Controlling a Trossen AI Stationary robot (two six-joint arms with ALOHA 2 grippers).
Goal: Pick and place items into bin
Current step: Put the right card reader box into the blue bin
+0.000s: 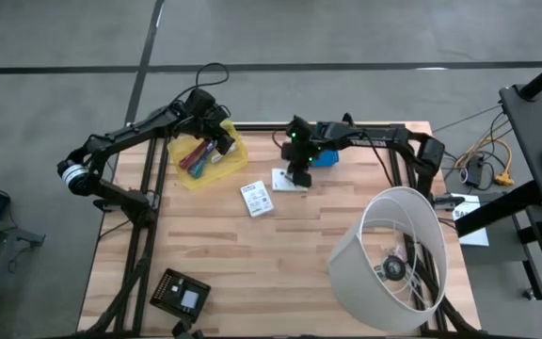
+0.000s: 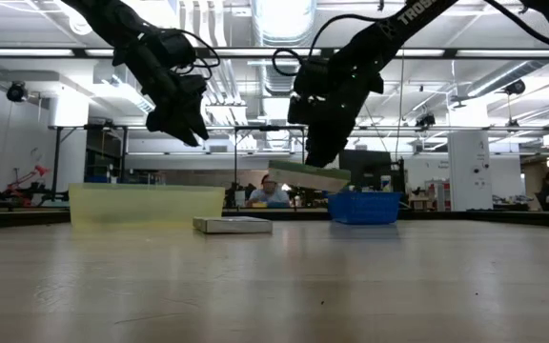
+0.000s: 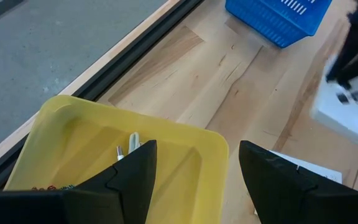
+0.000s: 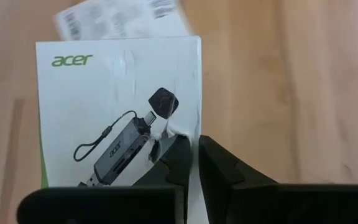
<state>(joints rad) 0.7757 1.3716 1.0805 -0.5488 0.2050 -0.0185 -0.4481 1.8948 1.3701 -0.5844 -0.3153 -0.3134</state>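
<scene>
My right gripper (image 4: 192,149) is shut on a white printed packet (image 4: 117,106), held above the table between the yellow bin and the blue basket (image 1: 290,181). A second white packet (image 1: 257,199) lies flat on the wood, also seen in the low view (image 2: 232,225). My left gripper (image 3: 197,149) hangs open over the yellow bin (image 1: 205,155), touching nothing. The bin (image 3: 104,149) holds teal, purple and magenta slim tools (image 1: 196,158). My right gripper pinches the white packet by one side edge (image 4: 194,127) between its two fingers, coming from above and pointing down. The packet is lifted clear of the table and sits tilted below the fingers (image 2: 308,174).
A blue basket (image 1: 323,155) stands just behind the right gripper, near the far edge. A big white lampshade (image 1: 393,259) lies on the table's near right. A flat black square device (image 1: 181,294) sits at the near left. Bare wood spreads across the middle.
</scene>
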